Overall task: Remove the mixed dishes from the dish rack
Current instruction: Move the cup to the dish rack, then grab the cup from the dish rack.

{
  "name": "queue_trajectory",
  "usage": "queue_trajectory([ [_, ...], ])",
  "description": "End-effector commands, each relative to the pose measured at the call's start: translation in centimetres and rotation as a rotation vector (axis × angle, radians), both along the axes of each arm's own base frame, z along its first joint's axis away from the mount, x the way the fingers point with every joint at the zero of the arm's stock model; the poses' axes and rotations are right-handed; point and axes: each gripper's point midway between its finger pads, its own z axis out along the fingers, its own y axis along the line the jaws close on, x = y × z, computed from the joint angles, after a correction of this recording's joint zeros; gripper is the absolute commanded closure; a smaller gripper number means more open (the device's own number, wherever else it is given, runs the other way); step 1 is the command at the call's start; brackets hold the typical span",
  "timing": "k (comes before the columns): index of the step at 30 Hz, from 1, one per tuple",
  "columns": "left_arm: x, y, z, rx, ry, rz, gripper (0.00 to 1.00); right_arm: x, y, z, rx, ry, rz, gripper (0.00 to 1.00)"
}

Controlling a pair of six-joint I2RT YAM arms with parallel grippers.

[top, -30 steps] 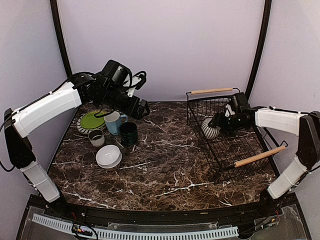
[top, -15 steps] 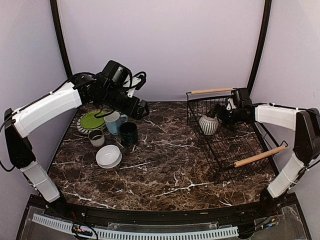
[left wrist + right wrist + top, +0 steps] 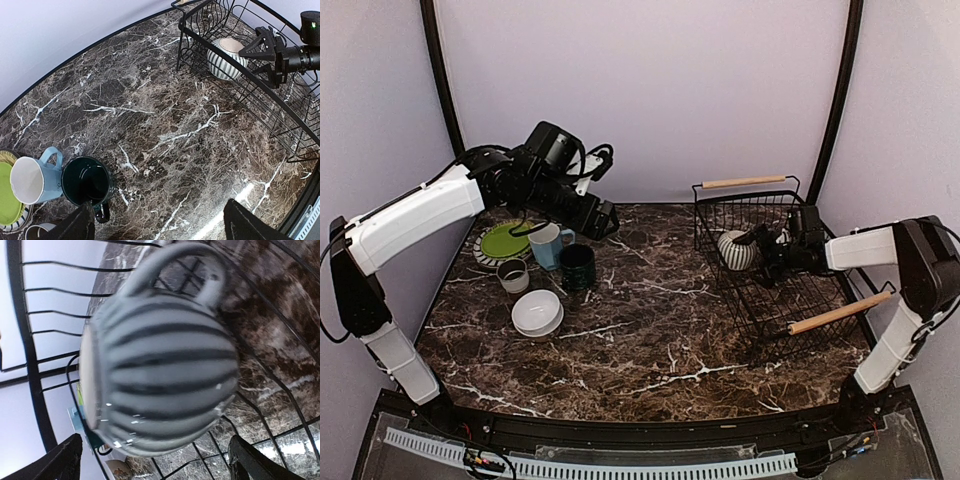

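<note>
The striped grey mug (image 3: 735, 252) lies tilted in the black wire dish rack (image 3: 698, 215), near its left wall. My right gripper (image 3: 760, 248) is open just right of it, and the mug (image 3: 165, 370) fills the right wrist view, blurred, ahead of the wide-apart fingertips. My left gripper (image 3: 608, 222) is open and empty, held high over the back left of the table. Below it stand the light blue mug (image 3: 548, 243), dark green mug (image 3: 577, 266), small grey cup (image 3: 513, 275), white bowl (image 3: 537, 312), and the lime-green plate (image 3: 503, 240) on the black-striped white plate (image 3: 481, 252).
The rack has two wooden rod handles, one at the back (image 3: 743, 182) and one at the front (image 3: 838, 312). The left wrist view shows the rack (image 3: 186, 32), the mug (image 3: 224, 60) and the right gripper (image 3: 262, 47). Dark marble table (image 3: 650, 330).
My right gripper pulled back from the striped mug, then dropped lower beside it. The mug shifted slightly up-left in the rack and turned. The left arm has not moved.
</note>
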Motion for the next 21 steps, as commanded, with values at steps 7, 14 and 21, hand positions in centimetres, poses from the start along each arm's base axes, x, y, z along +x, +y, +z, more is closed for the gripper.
queue_trajectory([
  [7, -0.3, 0.2, 0.0, 0.005, 0.002, 0.001, 0.12, 1.3, -0.4, -2.0, 0.151, 0.048, -0.245, 0.01],
  [14, -0.2, 0.4, 0.3, 0.010, -0.010, 0.007, 0.12, 2.1, -0.4, -2.9, 0.168, 0.034, -0.280, 0.01],
  [21, -0.3, 0.4, 0.3, 0.008, -0.009, 0.004, 0.12, 3.1, -1.1, -2.8, 0.137, -0.012, -0.315, 0.01],
])
